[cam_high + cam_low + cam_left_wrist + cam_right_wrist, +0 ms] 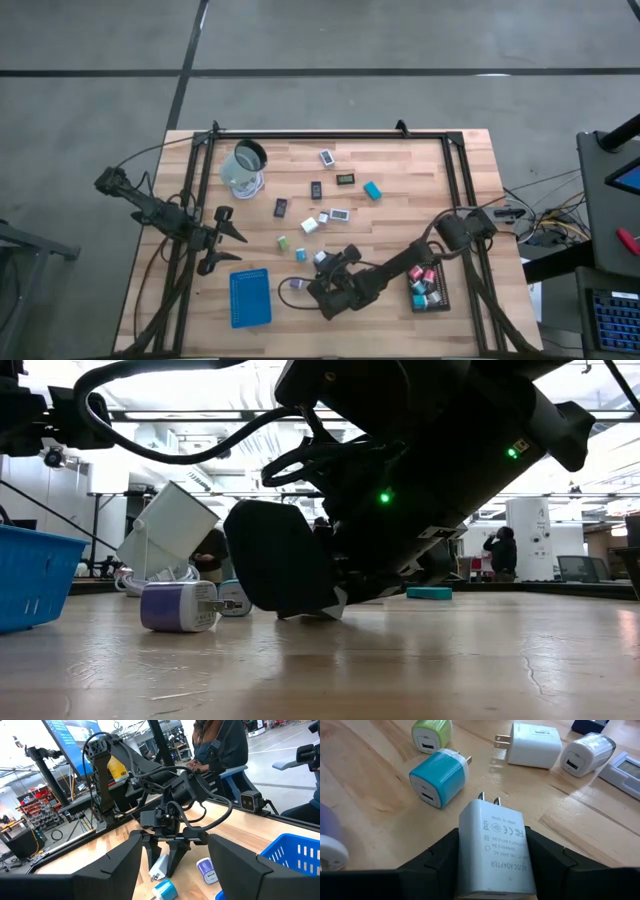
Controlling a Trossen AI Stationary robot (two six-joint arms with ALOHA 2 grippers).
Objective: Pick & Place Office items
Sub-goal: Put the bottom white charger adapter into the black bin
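A white charger [492, 851] is gripped by the right claw [492, 870] low on the table [365, 795] — a teal charger [436, 778] at its eleven o'clock. The left claw [222, 238] is held wide above the table — nothing in it.

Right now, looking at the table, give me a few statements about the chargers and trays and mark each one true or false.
1. The right gripper has its fingers on either side of a white AC adapter. True.
2. The blue tray is full of chargers. False: no charger shows in it in the high view.
3. A teal charger lies beside the white adapter. True.
4. The left gripper holds the purple charger. False: it hangs open and empty, and that charger lies on the table.
5. The black tray by the right arm already holds several pieces. True.
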